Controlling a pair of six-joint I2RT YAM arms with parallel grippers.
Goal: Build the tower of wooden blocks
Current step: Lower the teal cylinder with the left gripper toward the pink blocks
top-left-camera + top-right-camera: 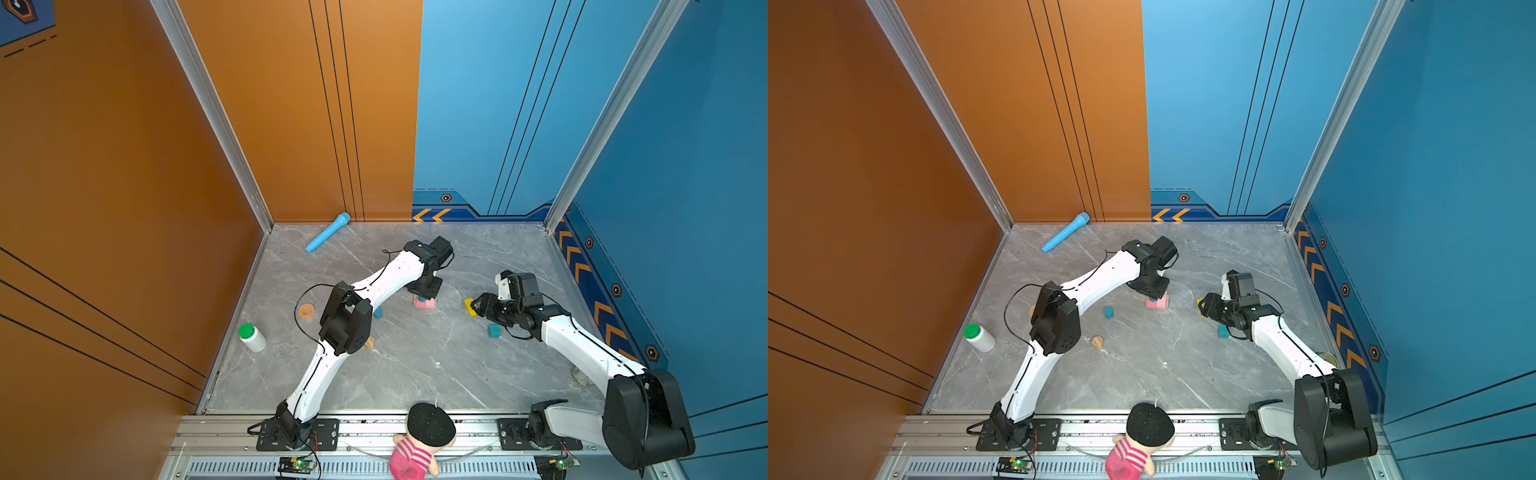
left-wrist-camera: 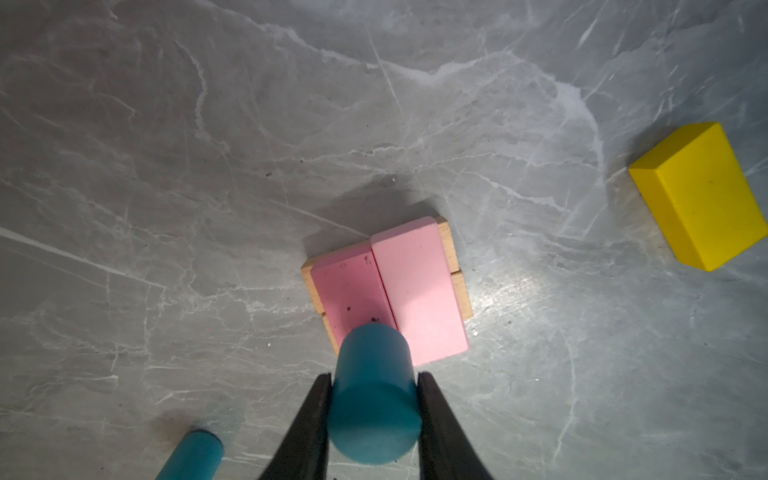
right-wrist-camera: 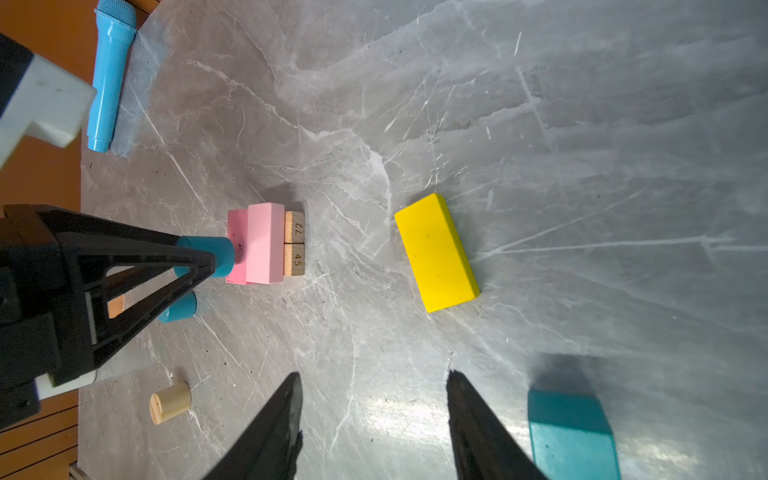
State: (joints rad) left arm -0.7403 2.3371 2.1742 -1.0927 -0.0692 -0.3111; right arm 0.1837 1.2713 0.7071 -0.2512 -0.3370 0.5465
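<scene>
Between the left gripper's [image 2: 375,376] two black fingers a blue cylinder [image 2: 372,415] is pinched by its round side, axis upright, so that its flat end can meet the tower [image 2: 415,291] squarely. In the right wrist view that end looks to be touching, or just off, the darker pink bar [image 3: 237,224]. It stands near that bar's edge rather than mid-stack, which I judge leaves room for a second post beside it. Beneath the two pink bars lie two tan bars [image 3: 294,226] set crosswise, their end faces stamped 72 and 45. Taking the tower as dial centre in a top view, the spare blue cylinder [image 1: 1108,312] lies at 9 o'clock, a tan cylinder [image 1: 1097,342] at 8, the yellow bar [image 1: 469,306] at 3 and the teal cube [image 1: 493,331] at 4. The right gripper [image 3: 372,374] hangs with fingers spread and empty, aimed at the yellow bar, probably to lift it as a lintel.
</scene>
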